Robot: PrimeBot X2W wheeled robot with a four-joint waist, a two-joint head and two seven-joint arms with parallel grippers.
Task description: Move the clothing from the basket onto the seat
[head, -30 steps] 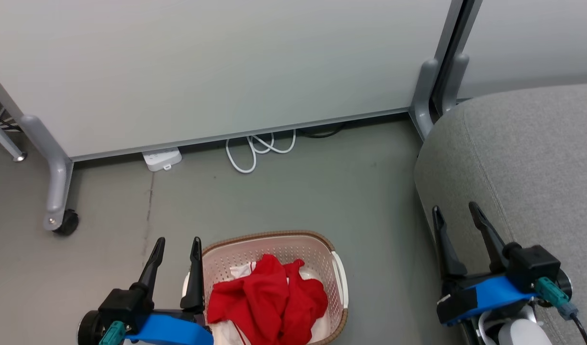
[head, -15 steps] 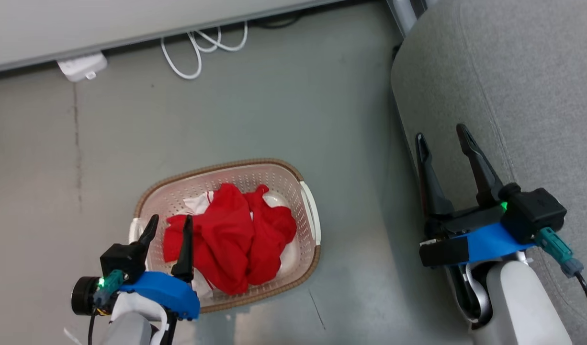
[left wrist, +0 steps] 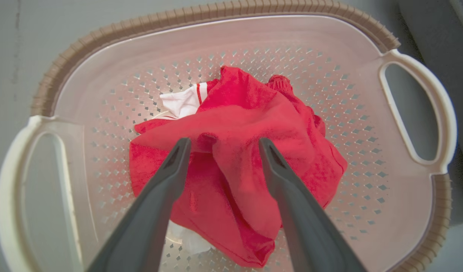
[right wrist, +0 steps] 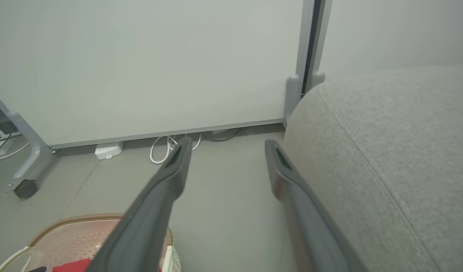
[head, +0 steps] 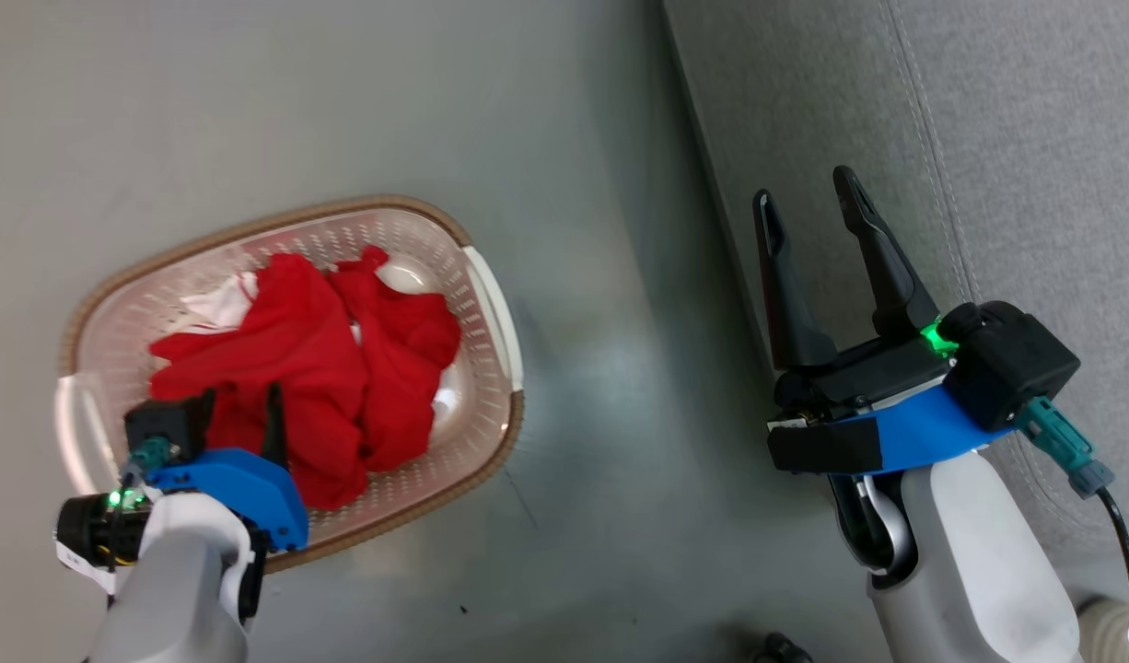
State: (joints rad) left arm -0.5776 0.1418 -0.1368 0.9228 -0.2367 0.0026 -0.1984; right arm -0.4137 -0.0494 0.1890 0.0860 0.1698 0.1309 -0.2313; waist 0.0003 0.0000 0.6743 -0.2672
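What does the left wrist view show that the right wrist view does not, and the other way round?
Left wrist view: the left pincer, open, pointing down at the heap of red clothing, with a white striped piece and the perforated bottom of the basket.
Right wrist view: the right pincer, open and holding nothing, the grey seat beside it, a white panel, a coiled white cable and a caster.
Shared: the basket's brown rim, a white handle, some red clothing, the grey floor.
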